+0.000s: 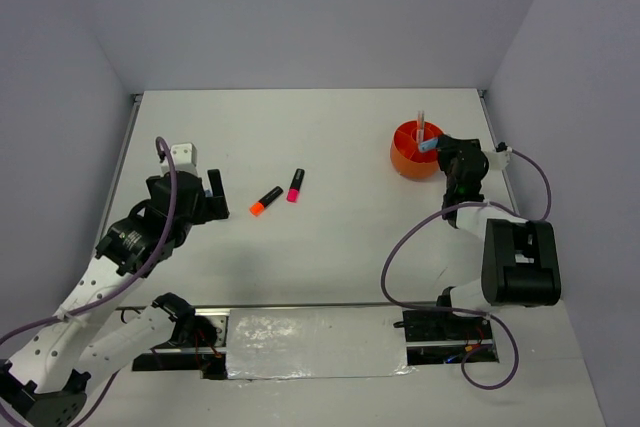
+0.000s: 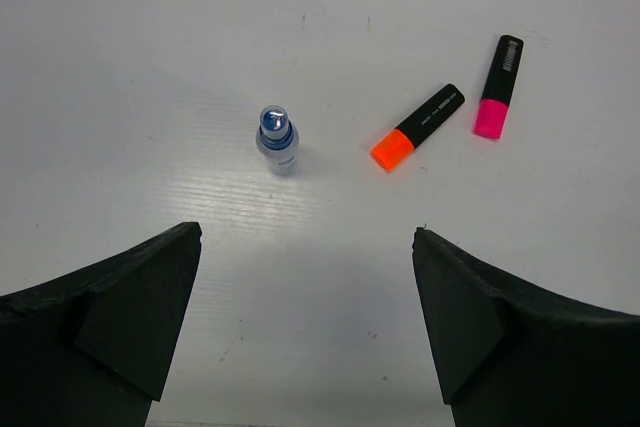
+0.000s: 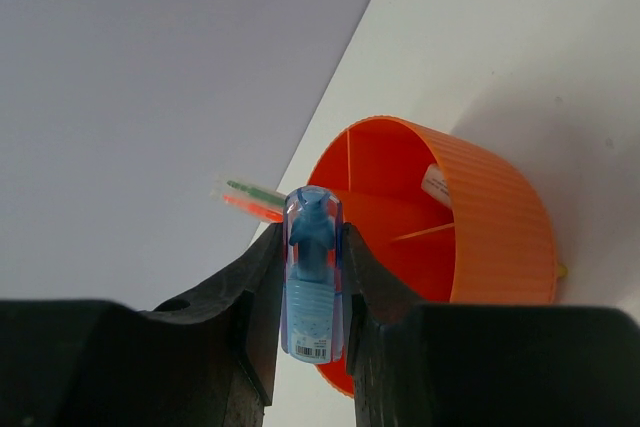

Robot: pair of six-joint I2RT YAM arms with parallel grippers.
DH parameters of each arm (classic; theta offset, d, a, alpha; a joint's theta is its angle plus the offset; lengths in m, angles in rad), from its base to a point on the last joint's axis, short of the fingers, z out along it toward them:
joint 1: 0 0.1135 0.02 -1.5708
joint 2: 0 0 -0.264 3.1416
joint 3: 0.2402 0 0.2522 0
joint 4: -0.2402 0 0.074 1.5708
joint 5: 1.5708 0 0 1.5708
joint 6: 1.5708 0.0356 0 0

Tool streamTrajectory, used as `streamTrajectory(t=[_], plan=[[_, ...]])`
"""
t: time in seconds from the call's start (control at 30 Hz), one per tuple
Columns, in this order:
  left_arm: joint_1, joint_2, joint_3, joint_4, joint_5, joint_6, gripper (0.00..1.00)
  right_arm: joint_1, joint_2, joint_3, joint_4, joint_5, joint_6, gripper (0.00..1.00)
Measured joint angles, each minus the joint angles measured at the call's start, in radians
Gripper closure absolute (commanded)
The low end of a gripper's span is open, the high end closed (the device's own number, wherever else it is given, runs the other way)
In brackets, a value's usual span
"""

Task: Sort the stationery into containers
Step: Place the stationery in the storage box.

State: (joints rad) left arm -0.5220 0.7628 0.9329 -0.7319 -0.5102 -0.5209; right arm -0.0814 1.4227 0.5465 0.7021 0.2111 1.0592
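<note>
White tabletop (image 1: 330, 137), far-right corner: right gripper (image 3: 312, 252) pinches light-blue strip (image 3: 312, 297) by orange tub (image 3: 500, 227), guess drop-in's next; left gripper (image 2: 305, 277) gapes.

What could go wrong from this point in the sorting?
1. The right gripper pinches the light-blue item near the rim of the orange tub. Released here, it may hit the rim and fall outside.
2. The small bottle appears to stand upright ahead of the open left gripper. A careless approach could topple it and send it rolling.
</note>
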Motion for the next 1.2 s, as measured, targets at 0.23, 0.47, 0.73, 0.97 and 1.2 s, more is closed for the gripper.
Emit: streamTrajectory(t=[0.23,0.47,0.73,0.97,1.2], plan=[[0.000,0.007,0.000,0.000,0.007,0.003,0.01,0.000,0.032,-0.016,0.056,-0.014,-0.002,0.82],[0.000,0.007,0.000,0.001,0.011,0.020,0.01,0.000,0.048,-0.043,0.082,-0.015,-0.006,0.77],[0.000,0.007,0.000,0.001,0.015,0.021,0.01,0.000,0.056,-0.043,0.082,-0.017,-0.027,0.37],[0.000,0.006,-0.004,0.004,0.018,0.021,0.01,0.000,0.051,-0.040,0.089,-0.028,-0.041,0.24],[0.000,0.006,-0.004,0.005,0.021,0.021,0.01,0.000,-0.068,-0.025,-0.013,-0.062,-0.088,0.20]])
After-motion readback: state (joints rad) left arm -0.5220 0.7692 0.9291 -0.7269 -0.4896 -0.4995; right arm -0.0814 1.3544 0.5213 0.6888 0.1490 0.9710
